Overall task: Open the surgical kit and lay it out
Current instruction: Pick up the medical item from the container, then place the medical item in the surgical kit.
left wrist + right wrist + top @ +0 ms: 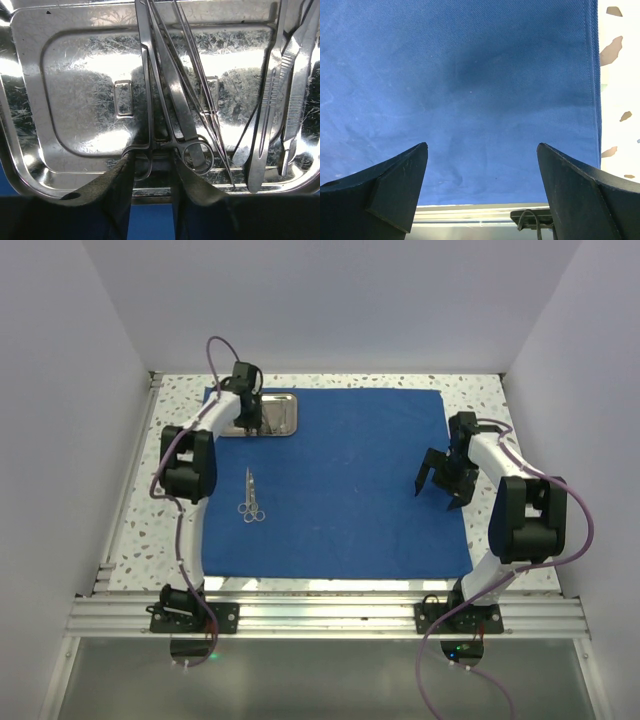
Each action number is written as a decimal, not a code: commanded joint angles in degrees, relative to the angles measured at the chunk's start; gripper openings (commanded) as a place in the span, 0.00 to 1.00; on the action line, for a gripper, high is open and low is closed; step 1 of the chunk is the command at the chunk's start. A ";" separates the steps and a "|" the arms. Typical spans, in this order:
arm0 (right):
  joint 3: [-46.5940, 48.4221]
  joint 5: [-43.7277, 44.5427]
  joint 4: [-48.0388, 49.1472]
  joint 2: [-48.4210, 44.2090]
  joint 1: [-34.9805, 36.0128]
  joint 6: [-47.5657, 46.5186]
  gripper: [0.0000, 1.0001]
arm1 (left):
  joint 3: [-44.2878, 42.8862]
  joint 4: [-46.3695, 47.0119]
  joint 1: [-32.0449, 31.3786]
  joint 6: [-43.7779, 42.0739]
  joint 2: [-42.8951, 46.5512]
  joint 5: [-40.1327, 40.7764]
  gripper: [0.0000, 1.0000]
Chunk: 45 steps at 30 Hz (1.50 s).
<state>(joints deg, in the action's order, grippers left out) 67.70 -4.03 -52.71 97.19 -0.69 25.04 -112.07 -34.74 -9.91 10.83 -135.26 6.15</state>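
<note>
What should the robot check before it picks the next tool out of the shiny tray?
1. Blue cloth spread flat: ok.
2. Scissors lying on the cloth, apart from the tray: ok.
3. Tools left in the tray to pick: ok, several, including a ring-handled tool.
4. Left claw lined up at that tool's handle end: ok.
5. Left claw has a firm grip on it: cannot tell.
6. Right claw open, over bare cloth, far from the tray: ok.
</note>
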 commanded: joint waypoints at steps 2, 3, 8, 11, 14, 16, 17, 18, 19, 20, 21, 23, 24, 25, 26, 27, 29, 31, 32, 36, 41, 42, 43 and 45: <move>0.94 -0.98 -0.20 -0.68 0.25 -0.08 0.95 | -2.62 -4.10 -0.11 -1.87 -5.01 3.60 0.30; 0.94 -0.98 -0.20 -0.60 0.25 -0.16 0.95 | -2.63 -4.28 -0.11 -1.87 -5.45 3.78 0.22; 0.68 -1.24 0.06 -0.42 0.25 -0.16 0.95 | -0.35 -4.99 -0.20 -1.60 -5.72 2.90 0.00; 0.41 -1.42 0.33 -0.33 0.25 -0.08 0.95 | 2.20 -4.11 -0.20 -1.51 -3.97 2.02 0.00; 0.33 -1.59 0.59 -0.51 0.25 -0.08 0.95 | 3.52 -3.32 -0.20 -0.99 -0.81 1.49 0.00; 0.41 -1.59 0.76 -0.59 0.25 -0.08 0.95 | 3.26 -3.49 -0.20 -0.46 1.04 1.49 0.00; 0.50 -1.68 0.68 -0.68 0.25 -0.08 0.95 | 2.39 -3.75 -0.20 -0.29 2.71 1.67 0.00; 0.59 -1.68 0.76 -0.68 0.25 -0.08 0.95 | 1.77 -4.02 -0.20 -0.11 3.51 1.76 0.00; 0.85 -1.68 0.76 -0.77 0.25 -0.16 0.95 | 1.16 -4.37 -0.20 0.07 4.12 1.93 0.00; 0.94 -1.68 0.68 -0.86 0.25 -0.25 0.95 | -0.50 -5.15 -0.11 0.07 5.17 2.19 0.00; 1.11 -1.68 0.68 -0.77 0.25 -0.25 0.94 | -1.39 -5.60 -0.11 0.07 5.62 2.37 0.00; 1.64 -1.86 0.50 -0.77 0.25 -0.34 0.95 | -3.06 -6.56 -0.11 0.24 7.19 2.46 0.00; 1.90 -1.77 0.50 -0.77 0.25 -0.43 0.95 | -3.33 -6.83 -0.11 0.42 7.90 2.46 0.00; 2.17 -1.77 0.41 -0.86 0.25 -0.43 0.95 | -2.89 -6.92 -0.11 0.68 8.69 2.55 0.00; 2.52 -1.51 0.24 -0.86 0.25 -0.51 0.95 | -2.37 -7.01 -0.11 0.86 10.35 2.55 0.00; 2.78 -1.33 -0.11 -0.68 0.25 -0.69 0.95 | -1.58 -7.01 -0.11 1.12 11.50 2.64 0.00; 3.92 -0.98 -0.64 -0.60 0.25 -0.69 0.95 | 2.81 -6.04 -0.11 1.91 15.70 2.55 0.00; 5.42 -0.01 -1.78 -0.51 0.25 -0.69 0.94 | 8.76 -4.47 -0.19 2.96 18.97 1.59 0.00; 6.12 0.16 -2.22 -0.51 0.25 -0.69 0.95 | 10.71 -4.20 -0.20 3.32 22.20 1.15 0.00; 10.77 2.53 -5.20 -1.30 0.25 0.80 0.94 | 22.57 -3.41 -0.28 5.86 31.44 -0.08 0.00; 15.53 3.24 -7.05 -3.31 0.25 2.64 0.95 | 40.85 -1.12 -0.81 7.10 45.42 -2.63 0.00; 16.14 2.89 -7.41 -3.84 0.25 2.82 0.95 | 43.49 -0.77 -0.90 7.19 47.26 -2.81 0.00; 16.32 2.63 -7.76 -4.72 0.25 2.91 0.95 | 48.04 -0.16 -0.99 7.54 48.94 -3.60 0.00; 15.45 1.84 -7.85 -7.70 0.25 3.09 0.95 | 51.85 0.20 -1.25 7.71 52.98 -4.30 0.00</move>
<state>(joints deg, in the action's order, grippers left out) 81.80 -2.09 -57.47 94.89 -0.69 27.00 -65.25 -37.10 -10.66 16.93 -86.74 4.34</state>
